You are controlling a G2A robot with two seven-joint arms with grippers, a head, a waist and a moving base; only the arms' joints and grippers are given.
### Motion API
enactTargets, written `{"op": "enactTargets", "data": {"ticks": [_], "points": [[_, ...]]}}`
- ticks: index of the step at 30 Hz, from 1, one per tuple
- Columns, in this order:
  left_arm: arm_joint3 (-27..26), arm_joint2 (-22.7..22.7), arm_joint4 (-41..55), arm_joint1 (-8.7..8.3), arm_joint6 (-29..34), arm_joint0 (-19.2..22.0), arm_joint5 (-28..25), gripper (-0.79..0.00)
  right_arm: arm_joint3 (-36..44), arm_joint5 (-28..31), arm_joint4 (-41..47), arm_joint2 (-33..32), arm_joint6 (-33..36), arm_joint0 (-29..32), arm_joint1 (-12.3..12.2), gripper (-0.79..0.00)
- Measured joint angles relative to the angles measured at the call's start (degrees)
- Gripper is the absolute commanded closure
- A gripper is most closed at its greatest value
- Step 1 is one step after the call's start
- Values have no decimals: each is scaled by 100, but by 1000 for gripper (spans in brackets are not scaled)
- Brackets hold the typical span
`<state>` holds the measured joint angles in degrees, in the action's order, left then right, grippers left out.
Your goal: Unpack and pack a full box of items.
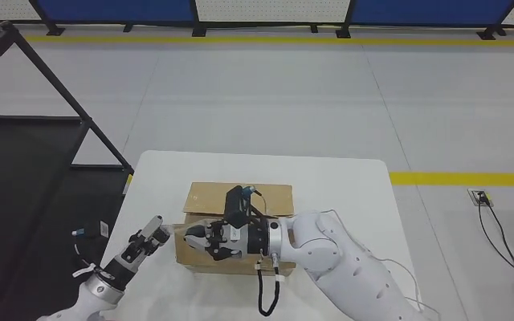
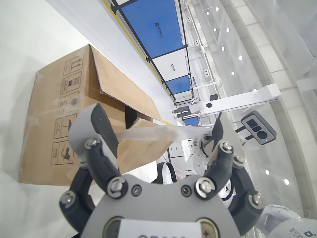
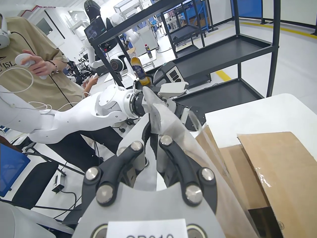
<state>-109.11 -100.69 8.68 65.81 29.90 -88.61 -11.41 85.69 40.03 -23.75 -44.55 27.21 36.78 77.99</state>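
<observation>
One cardboard box (image 1: 210, 198) sits near the middle of the white table (image 1: 337, 184), its top flaps partly lifted so that a dark gap shows under one of them; the right gripper (image 3: 151, 122) hangs at the box's left edge with its fingers pinched together on a strip of clear tape (image 3: 173, 125), which runs from that pinch back down to the cardboard; the left gripper (image 2: 158, 117) waits just beside the same end of the box, at about the height of the box's top, with its jaws spread wide and nothing in them, though the tape crosses the space in front of them and I cannot tell whether it touches a pad. The tape looks thin, limp and sticky, so I judge it likely to cling to the pads, curl on itself or tear if pulled sideways; a grip near its free end, with the pull kept along the seam, seems safest. The box itself looks light for its bulk if judged by the thin walls, but it is said to be full, so it may be heavier than it appears; the flaps are stiff only along their creases and would bend or rip at the corners; I would hold a flap by its free edge near the middle, and steady the body of the box by pressing on a side wall, not by the flaps.
</observation>
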Motion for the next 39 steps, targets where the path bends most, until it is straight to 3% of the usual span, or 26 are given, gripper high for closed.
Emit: {"op": "enactTargets", "data": {"ticks": [17,26,33,39], "points": [[156,-252,332,-21,-20,-107,-174,-785,434,173,-295,-143,-139,256,-6,0],[90,-557,747,-40,204,-264,-558,-785,89,-5,-39,-223,-92,145,31,0],[197,-605,105,-62,56,-264,-674,-785,-277,13,242,-392,-75,87,31,0],[232,-445,-1333,-79,-402,-126,-753,-785,-590,238,690,-549,60,100,6,0]]}}
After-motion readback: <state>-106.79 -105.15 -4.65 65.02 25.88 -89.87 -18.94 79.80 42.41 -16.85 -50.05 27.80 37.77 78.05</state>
